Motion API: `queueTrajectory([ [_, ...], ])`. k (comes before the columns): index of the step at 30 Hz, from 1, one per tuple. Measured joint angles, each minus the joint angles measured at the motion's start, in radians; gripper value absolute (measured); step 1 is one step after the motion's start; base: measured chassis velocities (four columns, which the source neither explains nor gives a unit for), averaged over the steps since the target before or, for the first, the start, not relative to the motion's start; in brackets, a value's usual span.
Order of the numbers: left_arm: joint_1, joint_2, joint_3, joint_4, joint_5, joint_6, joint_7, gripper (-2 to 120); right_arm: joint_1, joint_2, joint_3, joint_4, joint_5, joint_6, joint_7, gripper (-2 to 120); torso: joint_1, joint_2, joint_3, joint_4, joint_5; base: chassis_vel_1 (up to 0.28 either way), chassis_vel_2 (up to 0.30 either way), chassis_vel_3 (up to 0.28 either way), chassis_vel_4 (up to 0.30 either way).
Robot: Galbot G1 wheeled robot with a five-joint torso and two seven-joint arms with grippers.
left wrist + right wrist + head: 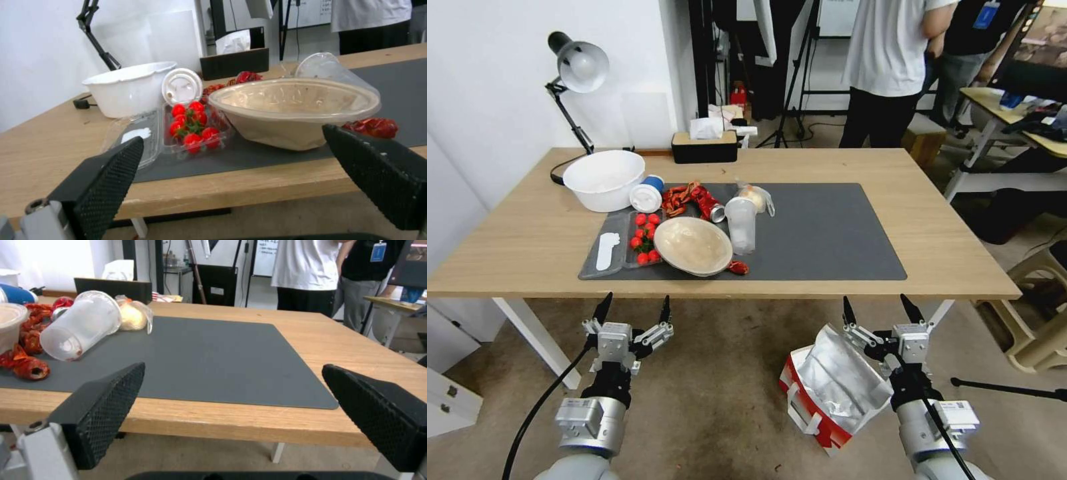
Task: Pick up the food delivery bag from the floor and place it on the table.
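The food delivery bag (830,390) lies on the floor (720,400) at about 5 o'clock in the head view, in front of the near edge of the surface (954,253), tipped over so that its open, foil-lined mouth faces up and toward 1 o'clock. Its long axis runs roughly from 11 o'clock to 5 o'clock. The far right part of the bag is covered by the right arm, and its strap handles are only partly visible at the lower red-and-white edge. The right end effector (882,308) is held above the bag's upper corner, fingers pointing toward the surface edge and spread well apart; whether it touches the foil cannot be made out. The left end effector (635,308) hovers at 7 o'clock, level with the right one and well apart from the bag, fingers likewise spread and pointing at the surface. Both arms rise from the bottom of the view, wrists roughly straight. On the dark grey mat (827,233) sit a tan bowl (692,245), a box of cherry tomatoes (644,239), a clear cup (742,224) and a crushed red can (707,203); a white basin (604,179) stands beside the mat at 10 o'clock.
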Motion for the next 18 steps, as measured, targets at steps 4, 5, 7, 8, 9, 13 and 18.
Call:
queueTrajectory([
  [4,0.0,0.0,0.0,0.0,0.0,0.0,0.0,100,0.0,0.0,0.0,0.0,0.0,0.0,0.0,100,0.0,0.0,0.0,0.0,0.0,0.0,0.0,0.0,0.0],
  [5,0.0,0.0,0.0,0.0,0.0,0.0,0.0,100,0.0,0.0,0.0,0.0,0.0,0.0,0.0,100,0.0,0.0,0.0,0.0,-0.0001,0.0,0.0,0.0,0.0],
  [7,0.0,0.0,0.0,0.0,0.0,0.0,0.0,100,0.0,0.0,0.0,0.0,0.0,0.0,0.0,100,0.0,0.0,0.0,0.0,0.0,0.0,0.0,0.0,0.0],
  [8,0.0,0.0,0.0,0.0,0.0,0.0,0.0,100,0.0,0.0,0.0,0.0,0.0,0.0,0.0,100,0.0,0.0,0.0,0.0,0.0,0.0,0.0,0.0,0.0],
  [9,0.0,0.0,0.0,0.0,0.0,0.0,0.0,100,0.0,0.0,0.0,0.0,0.0,0.0,0.0,100,0.0,0.0,0.0,0.0,0.0,0.0,0.0,0.0,0.0],
  [13,0.0,0.0,0.0,0.0,0.0,0.0,0.0,100,0.0,0.0,0.0,0.0,0.0,0.0,0.0,100,0.0,0.0,0.0,0.0,0.0,0.0,0.0,0.0,0.0],
  [18,0.0,0.0,0.0,0.0,0.0,0.0,0.0,100,0.0,0.0,0.0,0.0,0.0,0.0,0.0,100,0.0,0.0,0.0,0.0,0.0,0.0,0.0,0.0,0.0],
])
